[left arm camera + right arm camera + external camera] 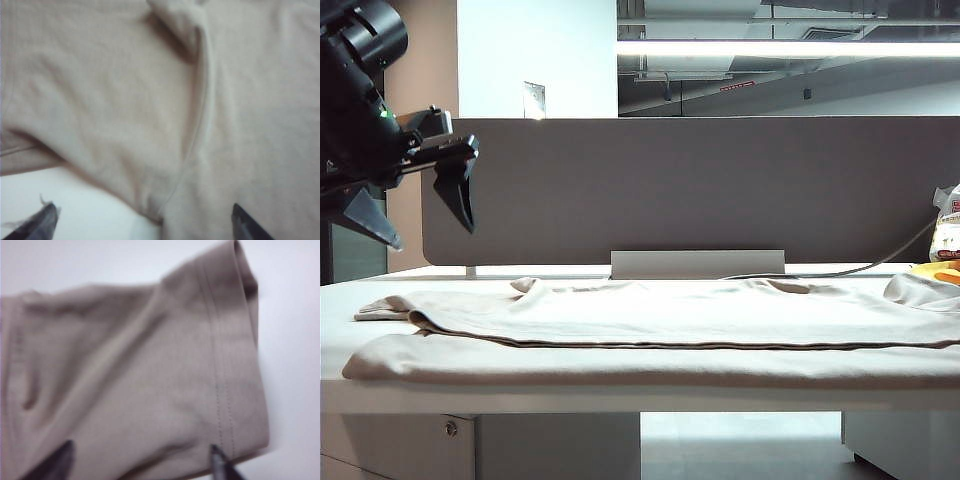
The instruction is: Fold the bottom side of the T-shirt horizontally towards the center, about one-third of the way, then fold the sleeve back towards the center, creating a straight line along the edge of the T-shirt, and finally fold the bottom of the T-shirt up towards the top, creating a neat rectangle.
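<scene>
A big white table (332,300) fills the exterior view from side to side. Behind it stands a long grey wall panel (700,180).

On the table lies the T-shirt (680,315), a large plain cream cotton shirt with short sleeves. It is almost as wide as the table top. One long flap is folded over onto the rest, so its edge makes a dark straight line across the shirt. The cloth under it sticks out toward the front edge of the table. A short sleeve (385,308) pokes out at the left end, flat on the table.

The left gripper (418,208), black with two pointed fingers, hangs high in the air at the far left, well above the shirt. Its fingers are spread wide and hold nothing. In the left wrist view the two dark tips (42,222) show far apart, with the cream cloth (110,100) and a folded seam below them.

The right gripper (142,460) shows only in the right wrist view. Its two dark tips are spread apart, with nothing pinched between them. Under them is a sleeve with a stitched band (222,375), lying on the white table.

At the far right of the table sit a white printed plastic bag (947,230) and a small yellow thing (938,270). A thin grey cable (840,268) runs along the back.
</scene>
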`<state>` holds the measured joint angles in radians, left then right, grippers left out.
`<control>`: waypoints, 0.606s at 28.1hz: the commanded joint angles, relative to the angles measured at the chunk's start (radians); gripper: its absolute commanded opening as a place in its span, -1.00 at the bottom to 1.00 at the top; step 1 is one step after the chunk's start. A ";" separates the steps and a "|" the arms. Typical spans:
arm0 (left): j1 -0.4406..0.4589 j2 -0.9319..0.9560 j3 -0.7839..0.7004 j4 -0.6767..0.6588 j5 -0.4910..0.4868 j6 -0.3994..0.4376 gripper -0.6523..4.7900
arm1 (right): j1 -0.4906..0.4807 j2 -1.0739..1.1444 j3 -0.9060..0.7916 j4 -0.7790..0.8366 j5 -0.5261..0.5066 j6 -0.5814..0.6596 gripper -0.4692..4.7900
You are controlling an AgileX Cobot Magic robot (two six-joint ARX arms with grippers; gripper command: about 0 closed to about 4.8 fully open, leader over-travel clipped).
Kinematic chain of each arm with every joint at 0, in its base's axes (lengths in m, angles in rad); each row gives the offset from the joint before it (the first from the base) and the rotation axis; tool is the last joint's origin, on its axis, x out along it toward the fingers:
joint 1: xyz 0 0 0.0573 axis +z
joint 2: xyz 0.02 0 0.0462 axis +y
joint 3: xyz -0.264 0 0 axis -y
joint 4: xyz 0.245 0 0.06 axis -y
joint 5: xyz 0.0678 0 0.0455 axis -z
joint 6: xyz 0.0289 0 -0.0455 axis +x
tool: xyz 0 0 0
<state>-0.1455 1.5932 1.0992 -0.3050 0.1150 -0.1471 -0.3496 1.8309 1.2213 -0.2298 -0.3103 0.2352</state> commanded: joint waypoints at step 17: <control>0.023 0.194 0.128 0.027 -0.032 -0.022 0.79 | -0.101 0.051 0.047 0.014 0.019 0.000 0.63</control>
<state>-0.1265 1.7710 1.2003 -0.2672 0.0921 -0.1623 -0.4511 1.8809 1.2648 -0.2340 -0.2829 0.2352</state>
